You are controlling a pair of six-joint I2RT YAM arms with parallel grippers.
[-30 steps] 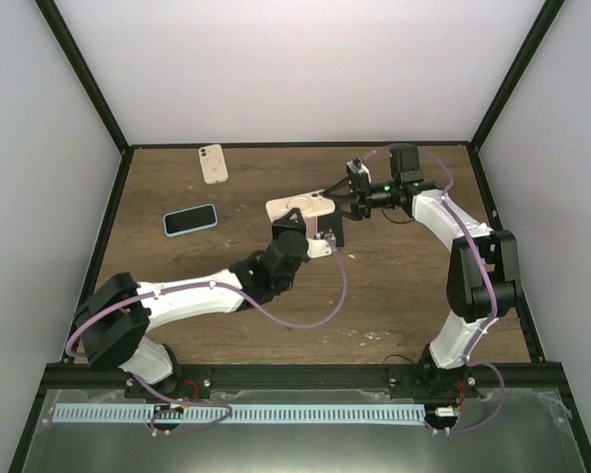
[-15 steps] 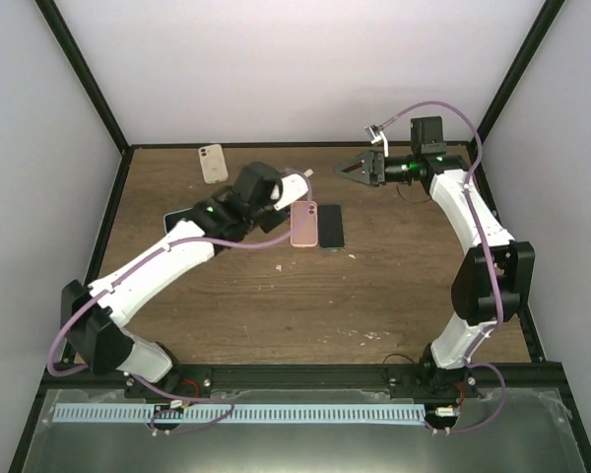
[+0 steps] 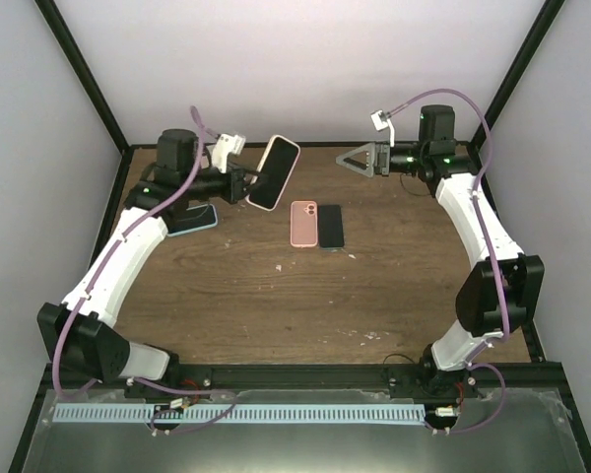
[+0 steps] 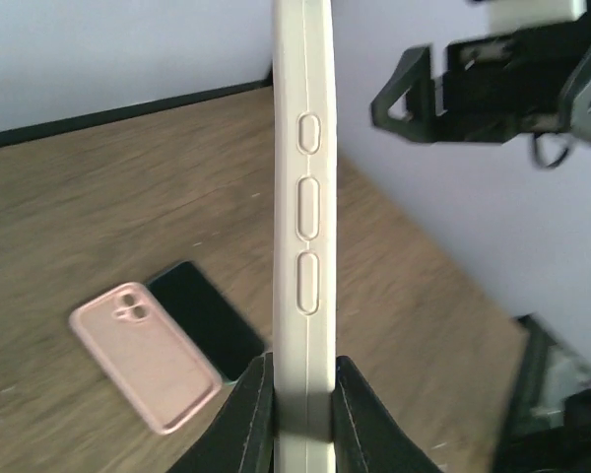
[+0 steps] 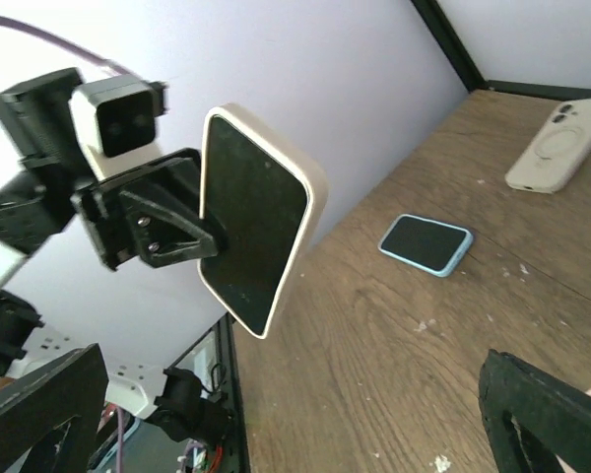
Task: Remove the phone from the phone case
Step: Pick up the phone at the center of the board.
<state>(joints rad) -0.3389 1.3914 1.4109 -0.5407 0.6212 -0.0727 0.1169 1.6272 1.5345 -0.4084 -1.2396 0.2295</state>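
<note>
Farthest left, a blue-cased phone (image 5: 426,243) lies screen-up on the table (image 3: 276,296), and a cream-backed handset (image 5: 552,148) lies camera-side up beyond it, towards the far edge. Just right of them the left gripper (image 3: 250,184) holds a cream-cased phone (image 3: 275,172) in the air, its fingers pinching one long side, with the dark screen turned towards the right arm. At mid-table a pink case (image 3: 303,224) lies back-up, just beside a bare black phone (image 3: 332,226) on its right. At the far right the right gripper (image 3: 358,160) hovers above the table with its fingers spread wide, gripping nothing.
</note>
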